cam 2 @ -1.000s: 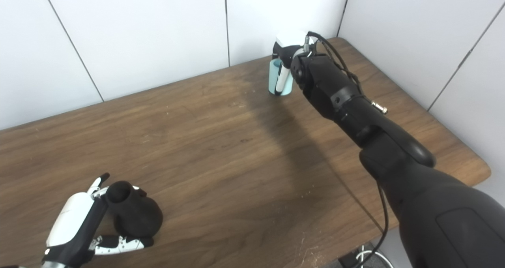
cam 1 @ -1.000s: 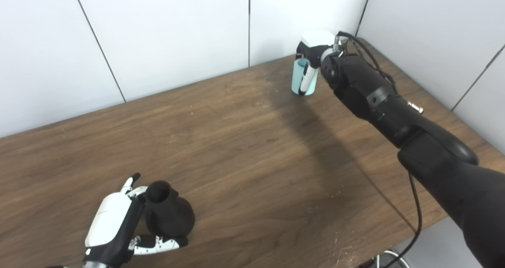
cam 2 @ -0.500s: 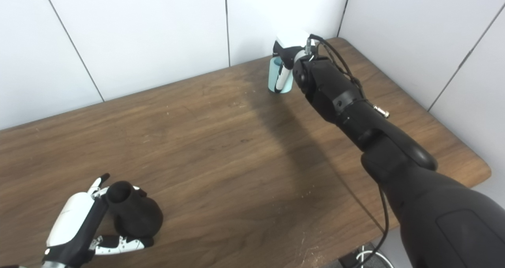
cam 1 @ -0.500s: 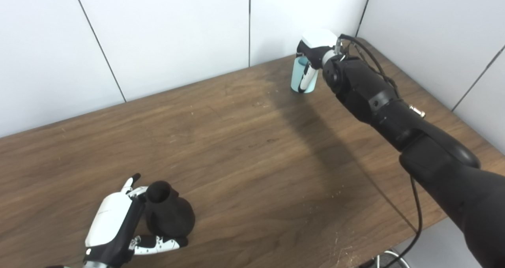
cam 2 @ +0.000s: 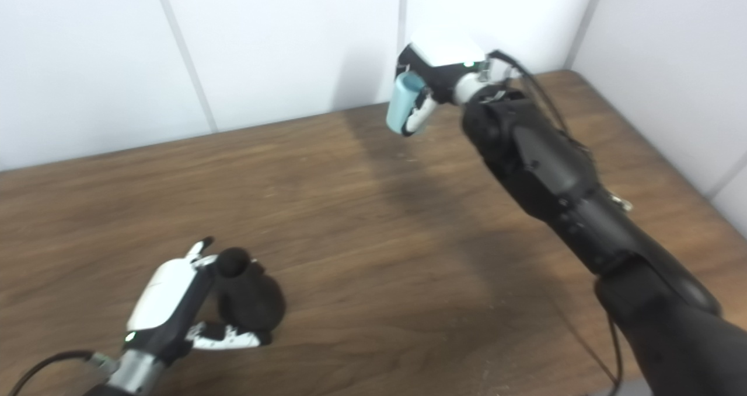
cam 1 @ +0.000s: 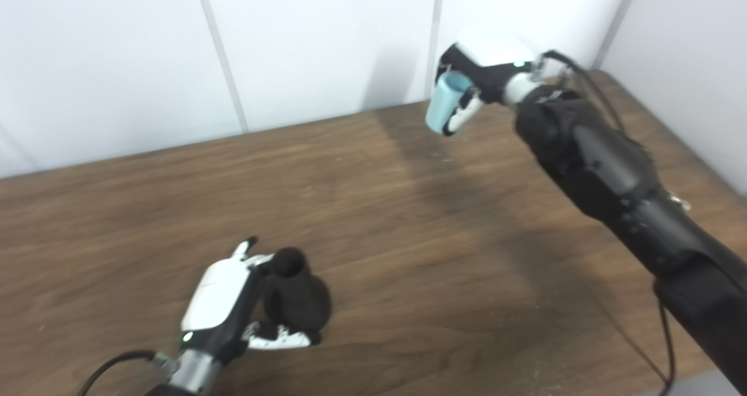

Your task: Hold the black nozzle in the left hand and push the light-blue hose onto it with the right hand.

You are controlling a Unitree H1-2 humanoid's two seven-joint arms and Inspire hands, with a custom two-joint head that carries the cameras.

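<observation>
The black nozzle (cam 1: pixel 296 297) stands on the wooden table (cam 1: pixel 408 227) near its front left, narrow mouth up. My left hand (cam 1: pixel 224 302) wraps around it from the left, thumb across its base, shut on it. Far back at the right, my right hand (cam 1: pixel 484 72) is shut on the short light-blue hose (cam 1: pixel 442 101), which is tilted and lifted off the table. In the right eye view the nozzle (cam 2: pixel 248 297) sits by the left hand (cam 2: pixel 172 305), and the hose (cam 2: pixel 401 103) hangs in the right hand (cam 2: pixel 443 69).
White wall panels (cam 1: pixel 292 40) close the table's back and right sides. A black cable (cam 1: pixel 583 87) runs along the right forearm. The table's front right edge (cam 1: pixel 694 378) shows at the bottom corner.
The right hand has lifted the hose off the table and tilted it. The camera has turned, shifting the whole picture. The left hand stays on the nozzle.
</observation>
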